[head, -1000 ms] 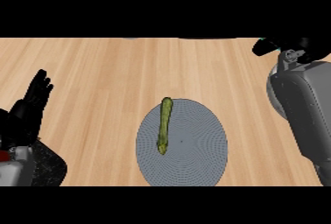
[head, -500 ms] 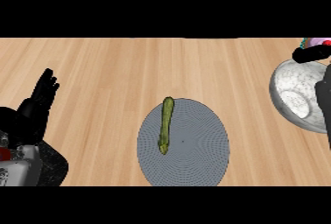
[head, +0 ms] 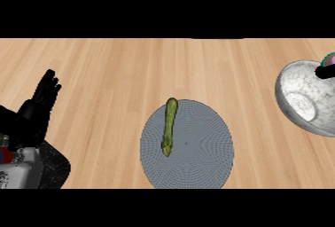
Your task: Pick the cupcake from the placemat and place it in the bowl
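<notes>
Only a sliver of the cupcake (head: 329, 56) shows at the right edge of the head view, over the far rim of the bowl (head: 306, 91) and well apart from the placemat (head: 196, 157). The sliver shows small patches of green, purple and pink. Too little of it is in view to tell its long axis or which way it points.

Just below the sliver, a small black part of the right robot hand (head: 325, 71) crosses the bowl's rim. Whether that hand is open or closed on the cupcake cannot be told. The bowl is white with grey marbling and stands on the wooden tabletop (head: 111, 71) to the right of the placemat, apart from it.

The placemat is a grey oval at the centre. On its left part lies a green stalk (head: 169, 126), its long axis running almost straight away from the robot. Its pointed end is nearer the robot, and its far end reaches the placemat's far rim.

The left robot hand (head: 39, 106) rests at the left edge, spread open with fingers up and holding nothing.
</notes>
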Motion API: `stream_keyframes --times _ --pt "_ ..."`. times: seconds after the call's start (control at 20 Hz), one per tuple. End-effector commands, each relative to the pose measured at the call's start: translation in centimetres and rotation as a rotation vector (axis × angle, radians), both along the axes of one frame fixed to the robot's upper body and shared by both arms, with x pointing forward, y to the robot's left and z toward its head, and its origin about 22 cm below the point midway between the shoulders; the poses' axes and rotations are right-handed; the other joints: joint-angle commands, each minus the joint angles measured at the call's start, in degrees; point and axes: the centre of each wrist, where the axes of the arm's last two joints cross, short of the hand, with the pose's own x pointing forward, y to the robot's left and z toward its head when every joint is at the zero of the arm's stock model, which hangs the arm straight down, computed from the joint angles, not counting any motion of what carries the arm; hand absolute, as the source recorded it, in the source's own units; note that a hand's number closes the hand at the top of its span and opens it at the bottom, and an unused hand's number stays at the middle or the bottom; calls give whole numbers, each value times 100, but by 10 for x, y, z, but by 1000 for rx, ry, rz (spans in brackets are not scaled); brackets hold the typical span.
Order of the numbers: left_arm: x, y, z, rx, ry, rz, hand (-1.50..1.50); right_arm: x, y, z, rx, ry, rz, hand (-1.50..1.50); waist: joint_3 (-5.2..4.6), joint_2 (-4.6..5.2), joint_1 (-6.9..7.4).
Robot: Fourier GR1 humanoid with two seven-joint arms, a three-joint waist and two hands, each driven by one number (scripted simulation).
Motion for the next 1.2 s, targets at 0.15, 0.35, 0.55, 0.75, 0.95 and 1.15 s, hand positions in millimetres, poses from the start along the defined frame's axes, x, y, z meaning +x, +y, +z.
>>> stream_keyframes --times 0.15,0.35,0.55,0.75,0.95,1.15 --pt "-3 16 3 9 1 2 0 -18 -60 -46 209 114 -91 -150 9 18 46" --pt "3 -10 -3 -16 -18 16 0 -12 -60 -40 263 90 63 -150 6 2 10" --pt "-6 1 -7 -10 4 10 0 -31 -78 -33 359 -215 66 -150 12 -36 -66" --pt "-6 12 -2 -2 -2 39 0 -35 -75 -18 450 -561 16 -150 14 -74 -175" --pt "-5 12 -3 -2 9 45 0 -77 -107 -29 522 -726 27 -150 6 -78 -271" --pt "4 21 3 6 -7 56 0 -139 -144 -47 554 -701 11 -150 0 -46 -219"
